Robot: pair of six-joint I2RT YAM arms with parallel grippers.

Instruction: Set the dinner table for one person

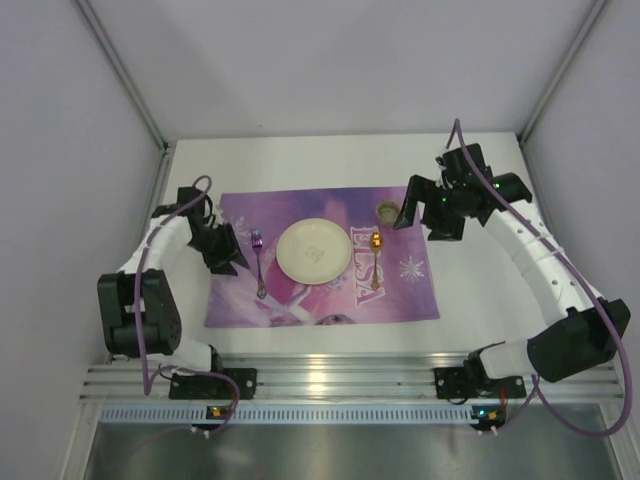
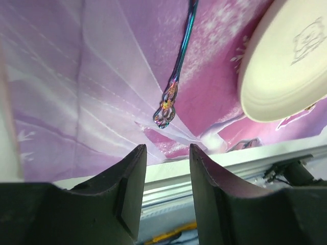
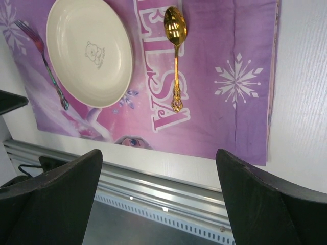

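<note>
The white dinner table (image 1: 480, 290) carries a purple "ELSA" placemat (image 1: 400, 290). A cream plate (image 1: 313, 250) lies at the mat's middle. An iridescent fork (image 1: 258, 262) lies left of the plate and a gold spoon (image 1: 375, 258) right of it. A small cup (image 1: 387, 211) stands at the mat's far right. My left gripper (image 1: 232, 262) hovers just left of the fork. In the left wrist view this gripper (image 2: 166, 153) is partly open and empty. My right gripper (image 1: 428, 213) hangs beside the cup, and its wrist view shows it (image 3: 158, 153) wide open and empty.
A ribbed aluminium rail (image 1: 340, 375) runs along the near edge of the table, with both arm bases bolted to it. Grey walls close in the left, right and back. Bare white tabletop (image 3: 306, 102) shows to the right of the mat.
</note>
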